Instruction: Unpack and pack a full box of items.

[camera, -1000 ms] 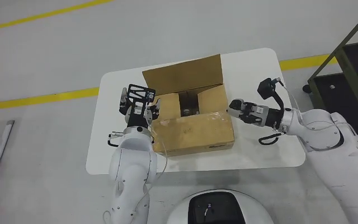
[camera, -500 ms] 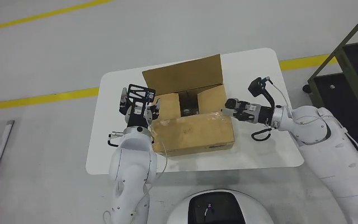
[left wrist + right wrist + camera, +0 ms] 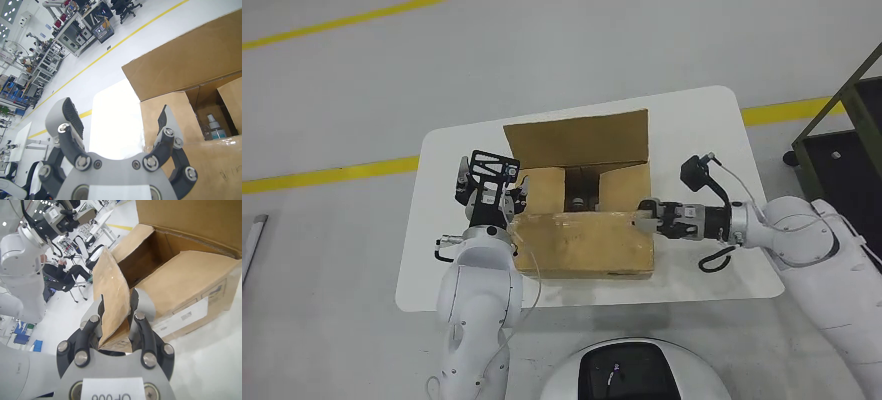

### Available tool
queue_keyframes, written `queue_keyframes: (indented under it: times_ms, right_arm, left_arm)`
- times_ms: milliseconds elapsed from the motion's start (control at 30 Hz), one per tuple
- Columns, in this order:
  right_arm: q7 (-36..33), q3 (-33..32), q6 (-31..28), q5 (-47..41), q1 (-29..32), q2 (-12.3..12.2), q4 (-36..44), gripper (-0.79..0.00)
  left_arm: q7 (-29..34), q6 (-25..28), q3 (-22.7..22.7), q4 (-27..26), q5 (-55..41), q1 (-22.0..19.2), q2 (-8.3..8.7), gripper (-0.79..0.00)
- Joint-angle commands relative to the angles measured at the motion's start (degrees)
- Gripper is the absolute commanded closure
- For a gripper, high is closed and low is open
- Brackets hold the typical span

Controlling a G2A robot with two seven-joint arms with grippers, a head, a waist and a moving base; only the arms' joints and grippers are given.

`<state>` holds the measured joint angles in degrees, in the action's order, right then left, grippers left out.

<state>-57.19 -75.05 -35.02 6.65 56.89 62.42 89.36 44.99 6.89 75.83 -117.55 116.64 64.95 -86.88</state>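
White table [image 3: 692, 130], brown cardboard box [image 3: 587, 245] open on top.
Contents are mostly hidden; a spray bottle [image 3: 215, 128] peeks out, its base cut off by the front flap [image 3: 111, 291] between the right gripper's part-open fingers. Wide apart and empty, the left gripper [image 3: 117, 115] has the box just beside it.

I've got one white desk [image 3: 702, 130] with rounded corners; an open cardboard box [image 3: 587, 245] stands directly on it, about mid-desk, with bare desk surface left and right of the box
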Motion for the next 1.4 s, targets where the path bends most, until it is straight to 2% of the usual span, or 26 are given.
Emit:
queue_keyframes:
  times_ms: [0,333,367,400,433,567,667,900,1100,1367]
  right_arm:
    - [-1.3,-0.1,0.3,-2.1,0.8,-0.2,0.3,-0.323]
    - [-3.6,1.0,1.1,-2.8,1.6,-0.9,2.5,-0.286]
    - [-3.6,1.1,1.1,-1.8,1.6,-1.0,2.9,-0.256]
    - [-3.4,1.3,1.0,-0.5,1.7,-1.1,3.4,-0.16]
    - [-3.2,1.6,0.5,0.8,1.8,-1.1,4.2,0.0]
    - [2.0,0.7,-1.6,8.7,2.7,-1.3,7.6,0.0]
    - [8.4,-0.3,-4.3,14.3,4.2,-1.4,10.6,0.0]
    - [21.9,-2.2,-10.6,32.7,7.8,-1.6,16.4,0.0]
    - [28.6,-2.1,-11.4,44.8,10.2,-1.6,19.0,0.0]
    - [37.0,-2.5,-11.1,54.6,12.9,-1.8,20.9,0.0]
  left_arm:
    - [0.0,0.0,0.0,0.0,0.0,0.0,0.0,-0.785]
    - [0.0,0.0,0.0,0.0,0.0,0.0,0.0,-0.785]
    - [0.0,0.0,0.0,0.0,0.0,0.0,0.0,-0.785]
    - [0.0,0.0,0.0,0.0,0.0,0.0,0.0,-0.785]
    - [0.0,0.0,0.0,0.0,0.0,0.0,0.0,-0.785]
    - [0.0,0.0,0.0,0.0,0.0,0.0,0.0,-0.785]
    - [-1.2,-0.3,0.6,-0.1,-0.4,0.2,0.05,-0.785]
    - [2.0,1.2,0.5,-0.5,-2.6,-3.6,-0.17,-0.785]
    - [7.9,6.8,-1.2,0.3,-6.6,-5.8,-0.38,-0.785]
    - [16.6,14.3,-1.7,-2.9,-16.4,-5.8,-0.39,-0.785]
